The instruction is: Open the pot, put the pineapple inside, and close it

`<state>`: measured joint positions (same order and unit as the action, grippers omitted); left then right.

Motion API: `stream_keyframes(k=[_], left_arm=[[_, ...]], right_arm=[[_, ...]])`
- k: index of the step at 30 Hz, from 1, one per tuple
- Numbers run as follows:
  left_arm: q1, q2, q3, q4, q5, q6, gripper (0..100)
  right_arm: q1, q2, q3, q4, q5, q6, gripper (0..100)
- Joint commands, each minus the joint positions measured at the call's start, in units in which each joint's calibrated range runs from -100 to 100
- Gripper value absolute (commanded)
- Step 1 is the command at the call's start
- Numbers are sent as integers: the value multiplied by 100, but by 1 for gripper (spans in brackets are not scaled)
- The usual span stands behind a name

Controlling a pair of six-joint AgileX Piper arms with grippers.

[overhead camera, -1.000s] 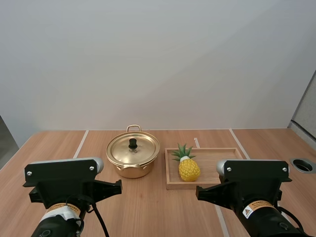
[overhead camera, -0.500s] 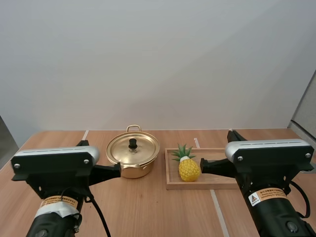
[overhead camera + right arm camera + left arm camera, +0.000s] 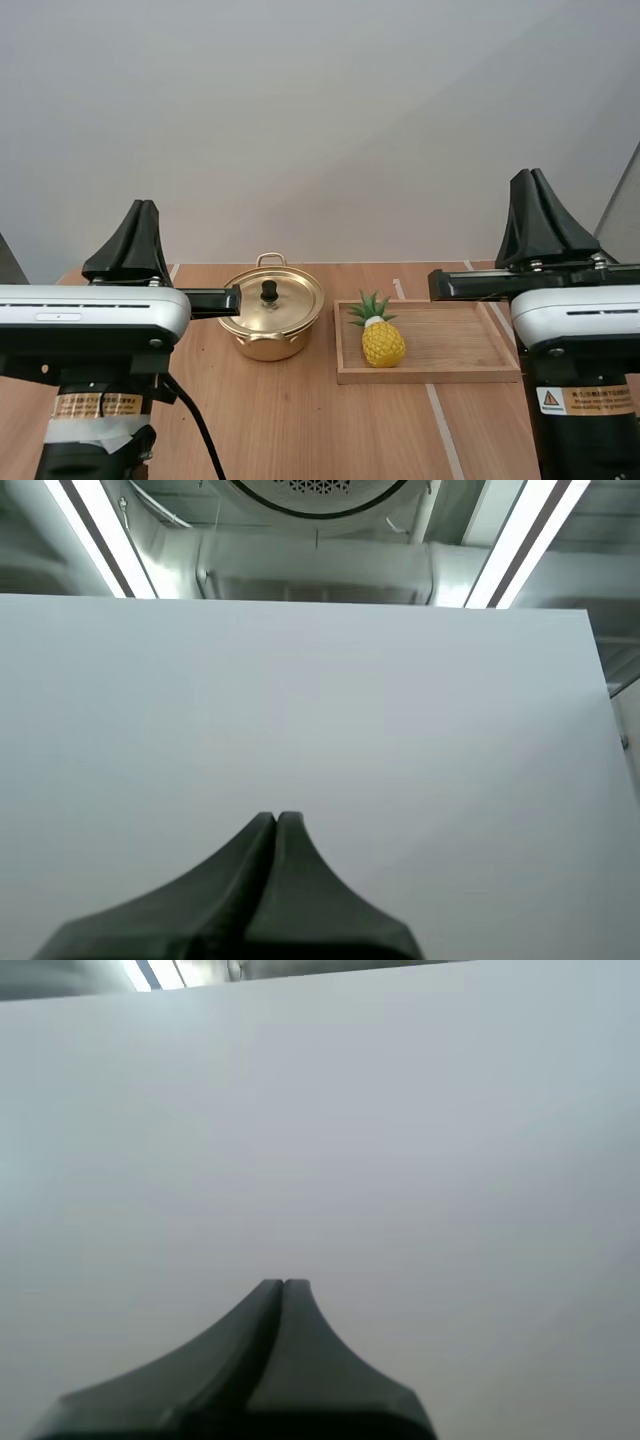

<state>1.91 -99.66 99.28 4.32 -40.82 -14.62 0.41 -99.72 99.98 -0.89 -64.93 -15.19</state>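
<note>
Our left gripper (image 3: 283, 1285) has its fingers pressed together into one dark wedge and holds nothing. Our right gripper (image 3: 276, 818) is the same: fingers together, touching nothing. In the high view both arms stand at the near side of the table (image 3: 300, 420), wedges pointing up, well apart from everything on it. We count one pot (image 3: 268, 335) with its one lid (image 3: 270, 302) on. Just to its right is one wooden tray (image 3: 460, 345), with one pineapple (image 3: 382, 340) at its left end.
</note>
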Motion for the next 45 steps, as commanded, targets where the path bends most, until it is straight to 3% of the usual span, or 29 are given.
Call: stream_keyframes(k=[1, 3, 7, 9, 12, 16, 20, 26, 29, 34, 39, 45], left_arm=[[-11, -34, -346, 70, 0, 98, 0], [-11, -34, -737, 70, 725, 98, 0], [-11, -34, -1677, 70, 2478, 87, 0], [-11, 12, -2148, 58, 2696, 87, 0], [-11, 270, -2849, 30, 2740, 87, 0], [-11, 770, -3951, 21, 3900, 61, 0], [-11, 1434, -5030, -78, 5177, 61, 0], [-11, 2657, -6664, -151, 6608, 61, 0], [-11, 3282, -7424, -372, 7594, 197, 0], [-11, 4170, -8358, -1007, 8823, 904, 0], [-11, 4938, -9127, -1580, 10018, 1455, 0], [-11, 5703, -9778, -1625, 11464, 1584, 0]], right_arm=[[-23, -28, -171, 229, -126, -835, 0], [-23, -28, -480, 780, 524, -1122, 0], [-23, -28, -1630, 2527, 3151, -2157, 0], [-23, -28, -2250, 3039, 4246, -2624, 0], [-23, 255, -3208, 3057, 5197, -2911, 0], [-23, 756, -4241, 3070, 5336, -3435, 0], [-23, 1298, -5128, 3146, 6120, -3446, 0], [-23, 2397, -6247, 3186, 8775, -3074, 0], [-23, 2851, -6542, 2884, 9539, -2604, 0], [-65, 3321, -6713, 1901, 9682, -1770, 0], [-65, 3563, -6728, 1768, 9811, -1735, 0], [-65, 3966, -6773, 1768, 10470, -1728, 0]])
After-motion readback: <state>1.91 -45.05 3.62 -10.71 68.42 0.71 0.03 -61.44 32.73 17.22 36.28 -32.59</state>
